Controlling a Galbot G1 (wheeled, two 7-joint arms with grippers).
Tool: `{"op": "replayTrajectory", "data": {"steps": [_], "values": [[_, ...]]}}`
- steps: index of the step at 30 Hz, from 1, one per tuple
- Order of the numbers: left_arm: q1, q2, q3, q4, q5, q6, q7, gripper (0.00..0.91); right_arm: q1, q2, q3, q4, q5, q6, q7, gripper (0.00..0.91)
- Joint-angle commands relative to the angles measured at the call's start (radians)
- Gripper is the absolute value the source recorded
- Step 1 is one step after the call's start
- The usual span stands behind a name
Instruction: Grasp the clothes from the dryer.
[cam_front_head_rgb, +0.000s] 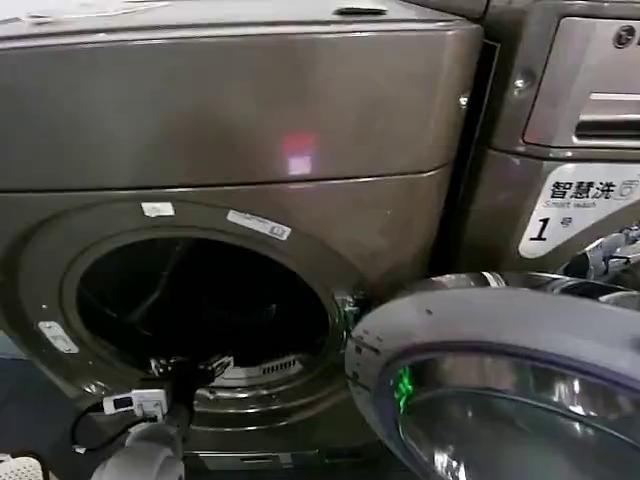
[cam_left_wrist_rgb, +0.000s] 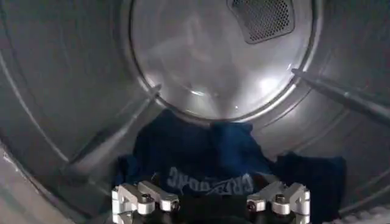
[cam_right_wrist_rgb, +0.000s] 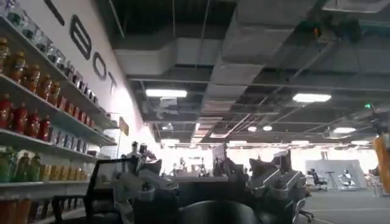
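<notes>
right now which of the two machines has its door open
The bronze-grey dryer on the left; its door hangs swung out. The silver-panelled machine is shut.

Clothes (cam_left_wrist_rgb: 201, 155) lie in dryer (cam_front_head_rgb: 240, 110) drum, at bottom, just before left gripper (cam_left_wrist_rgb: 210, 204); door (cam_front_head_rgb: 500, 380) hangs open to right; LG machine (cam_front_head_rgb: 570, 120) beside, right.

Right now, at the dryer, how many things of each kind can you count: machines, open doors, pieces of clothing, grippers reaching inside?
Machines: 2, the dryer and the silver-panelled machine.
Open doors: 1, the glass door.
Clothing: 1, the clothes in the drum.
Grippers inside: 1, the left gripper.
Total: 5
</notes>
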Motion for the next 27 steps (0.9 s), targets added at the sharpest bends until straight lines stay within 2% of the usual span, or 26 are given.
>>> {"op": "replayTrajectory", "data": {"steps": [1,9,16,22,27], "values": [[0.000,0.000,-0.001,0.001,0.000,0.049,0.001,0.907,0.000,0.000,0.000,-0.001,0.000,0.000,0.000,0.907],[0.002,0.000,0.000,0.001,-0.001,0.049,0.001,0.907,0.005,0.002,-0.009,0.004,-0.002,0.000,0.001,0.907],[-0.009,0.000,0.002,0.025,0.018,0.049,-0.005,0.907,0.008,0.003,-0.024,0.000,-0.024,0.028,0.004,0.907],[-0.036,-0.003,0.007,0.043,0.021,0.007,-0.019,0.907,0.011,0.003,-0.032,-0.001,-0.030,0.036,0.003,0.907],[-0.076,0.002,0.005,0.078,0.023,0.026,-0.009,0.907,0.015,0.000,-0.037,0.003,-0.030,0.036,0.003,0.907]]}}
